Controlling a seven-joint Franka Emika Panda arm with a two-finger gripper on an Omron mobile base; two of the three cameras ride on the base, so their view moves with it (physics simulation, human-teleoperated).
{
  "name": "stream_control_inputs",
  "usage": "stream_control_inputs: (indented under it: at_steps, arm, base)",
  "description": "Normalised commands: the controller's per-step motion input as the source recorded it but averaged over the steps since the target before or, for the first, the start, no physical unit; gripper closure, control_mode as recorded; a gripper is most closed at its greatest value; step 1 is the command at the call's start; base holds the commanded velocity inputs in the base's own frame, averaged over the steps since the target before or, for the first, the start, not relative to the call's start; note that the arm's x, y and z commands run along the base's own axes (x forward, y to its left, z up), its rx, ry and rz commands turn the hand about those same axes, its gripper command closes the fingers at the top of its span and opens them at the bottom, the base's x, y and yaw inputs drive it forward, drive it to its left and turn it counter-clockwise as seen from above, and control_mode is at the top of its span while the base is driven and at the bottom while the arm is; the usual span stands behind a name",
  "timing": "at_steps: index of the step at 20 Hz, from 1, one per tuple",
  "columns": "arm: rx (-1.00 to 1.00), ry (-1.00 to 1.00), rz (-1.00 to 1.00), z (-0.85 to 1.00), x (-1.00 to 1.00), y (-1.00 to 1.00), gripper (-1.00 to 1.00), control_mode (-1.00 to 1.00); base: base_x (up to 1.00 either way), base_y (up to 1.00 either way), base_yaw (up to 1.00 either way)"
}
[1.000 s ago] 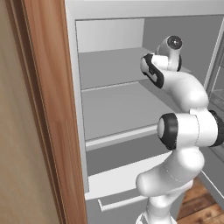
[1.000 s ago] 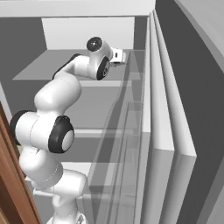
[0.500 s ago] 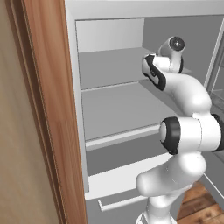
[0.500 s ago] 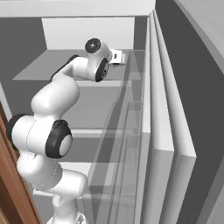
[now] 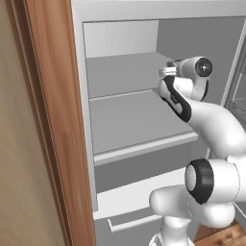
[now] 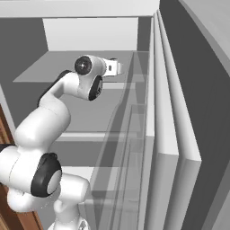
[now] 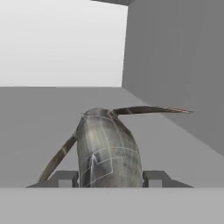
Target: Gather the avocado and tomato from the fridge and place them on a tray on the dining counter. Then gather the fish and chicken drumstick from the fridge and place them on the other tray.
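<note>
The gripper (image 7: pixel 112 178) is partly closed, its fingertips (image 7: pixel 65 179) pressed against both sides of the grey fish (image 7: pixel 108 151), near the right back corner of the fridge (image 5: pixel 134 120) shelf. Since a second ago the arm has drawn back toward the fridge opening and the jaws have narrowed a little.

Tall reddish-brown wood panel (image 5: pixel 53 120) beside the opening, wood-plank floor (image 5: pixel 223 235) at the lower right corner.

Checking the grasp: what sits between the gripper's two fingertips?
The fish, on the fridge shelf, fills the gap between the gripper fingertips, seen in the hand view.
</note>
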Motion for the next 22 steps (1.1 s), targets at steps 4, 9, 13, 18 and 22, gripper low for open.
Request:
stream_control_inputs:
  at_steps: [4, 9, 13, 18, 22]
  arm:
    - [-0.01, 0.00, -0.04, 0.59, -0.71, 0.22, 1.00, -1.00]
    - [-0.02, 0.00, -0.07, 0.88, -0.83, 0.10, 1.00, -1.00]
    - [-0.02, 0.00, -0.07, 0.68, -0.80, 0.17, 1.00, -1.00]
    - [0.00, -0.13, -0.02, 0.09, -0.99, 0.02, 1.00, -1.00]
    - [0.00, -0.13, 0.00, 0.00, -1.00, 0.00, 1.00, -1.00]
  base:
    - [0.00, 0.00, 0.00]
    - [0.00, 0.00, 0.00]
    - [0.00, 0.00, 0.00]
    - [0.00, 0.00, 0.00]
    - [0.00, 0.00, 0.00]
